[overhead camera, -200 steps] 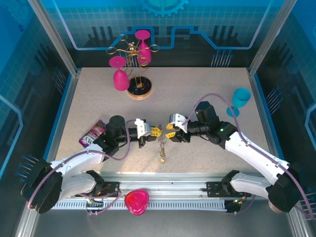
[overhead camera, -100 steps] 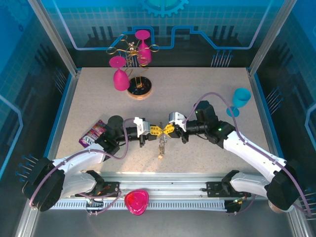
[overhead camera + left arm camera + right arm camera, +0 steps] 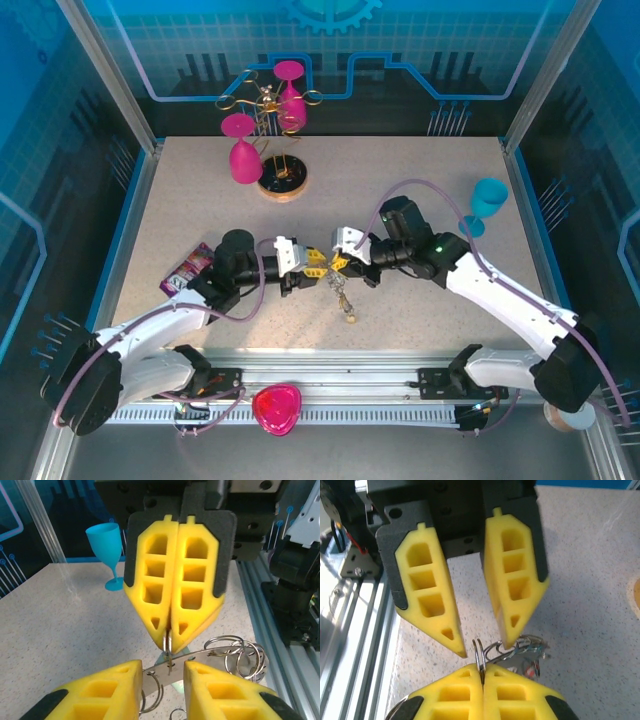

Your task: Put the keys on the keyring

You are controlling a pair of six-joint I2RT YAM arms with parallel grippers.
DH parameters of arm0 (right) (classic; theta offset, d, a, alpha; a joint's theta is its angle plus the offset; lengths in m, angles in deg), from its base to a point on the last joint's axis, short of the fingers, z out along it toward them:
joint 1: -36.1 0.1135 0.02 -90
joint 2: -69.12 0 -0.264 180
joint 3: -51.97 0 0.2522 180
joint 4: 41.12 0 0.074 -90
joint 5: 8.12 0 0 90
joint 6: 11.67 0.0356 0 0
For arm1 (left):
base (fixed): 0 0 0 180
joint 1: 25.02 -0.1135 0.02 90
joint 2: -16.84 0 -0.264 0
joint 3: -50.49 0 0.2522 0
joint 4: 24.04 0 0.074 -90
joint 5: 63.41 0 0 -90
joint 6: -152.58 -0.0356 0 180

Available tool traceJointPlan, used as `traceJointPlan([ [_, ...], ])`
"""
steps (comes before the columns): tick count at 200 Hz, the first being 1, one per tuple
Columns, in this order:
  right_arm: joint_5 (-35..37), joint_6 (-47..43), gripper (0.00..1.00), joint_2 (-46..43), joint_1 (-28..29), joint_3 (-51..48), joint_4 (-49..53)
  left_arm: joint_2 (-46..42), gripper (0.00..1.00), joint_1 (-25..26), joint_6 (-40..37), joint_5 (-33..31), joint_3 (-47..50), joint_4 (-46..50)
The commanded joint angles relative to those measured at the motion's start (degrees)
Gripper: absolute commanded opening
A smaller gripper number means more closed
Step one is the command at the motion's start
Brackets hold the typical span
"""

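I see the two grippers meeting tip to tip a little toward 6 o'clock from the middle of the table [image 3: 420, 180]. The left gripper [image 3: 312, 263] comes in from 9 o'clock and the right gripper [image 3: 338, 264] from 3 o'clock.

In the right wrist view, the right gripper's own yellow fingers are pressed together. They pinch the keyring [image 3: 479, 652], a thin silver double-wire ring that stands upright out of the seam between them. The left wrist view agrees: the right fingers [image 3: 194, 582] are closed with the ring caught at their very tip.

The left fingers [image 3: 427, 600] stand apart with a clear gap, one on each side of the keyring, and I do not see them pressing on it. From the left wrist camera, a flat silver strip [image 3: 197, 656] crosses the gap just beyond the left gripper's own fingertips. I cannot tell if it touches them.

A bunch of wire rings [image 3: 522, 647] hangs just beside the keyring, at 3 o'clock of it in the right wrist view. In the top view, this bunch trails from the fingertips toward 5 o'clock and ends in a small pale piece [image 3: 351, 318]. It is too small for me to name.

A teal goblet [image 3: 487, 200] stands at 2 o'clock, near the table edge.
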Motion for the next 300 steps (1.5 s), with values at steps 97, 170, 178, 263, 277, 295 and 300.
traceJointPlan([
  [97,6.05,-4.88,0.0,4.69,5.36,10.17,9.01,0.11,0.0,0.46,-7.59,0.39,-5.27,11.8],
  [170,-4.46,2.42,0.27,-4.04,-3.94,-4.66,-4.49,-2.19,0.0,0.14,-2.59,3.02,1.61,-4.08],
  [178,-5.12,2.76,0.28,-4.3,-3.93,-5.59,-5.61,-2.07,0.0,-0.05,-1.83,3.45,1.99,-5.26],
  [263,-5.46,1.94,0.3,-2.47,-2.23,-5.99,-8.2,-1.71,0.0,-0.49,0.57,5.08,2.37,-7.14],
  [277,-5.77,1.61,0.27,-2.39,-2.13,-5.9,-8.05,-1.7,0.0,-0.51,0.65,5.19,2.29,-7.06],
  [295,-6.22,1.07,0.19,-2.41,-2.05,-5.83,-7.24,-1.8,0.0,-0.56,0.97,5.1,2.29,-7.37],
  [300,-6.19,0.93,0.17,-2.47,-2.04,-5.81,-7.06,-1.73,0.0,-0.6,1.09,5.1,2.28,-7.52],
])
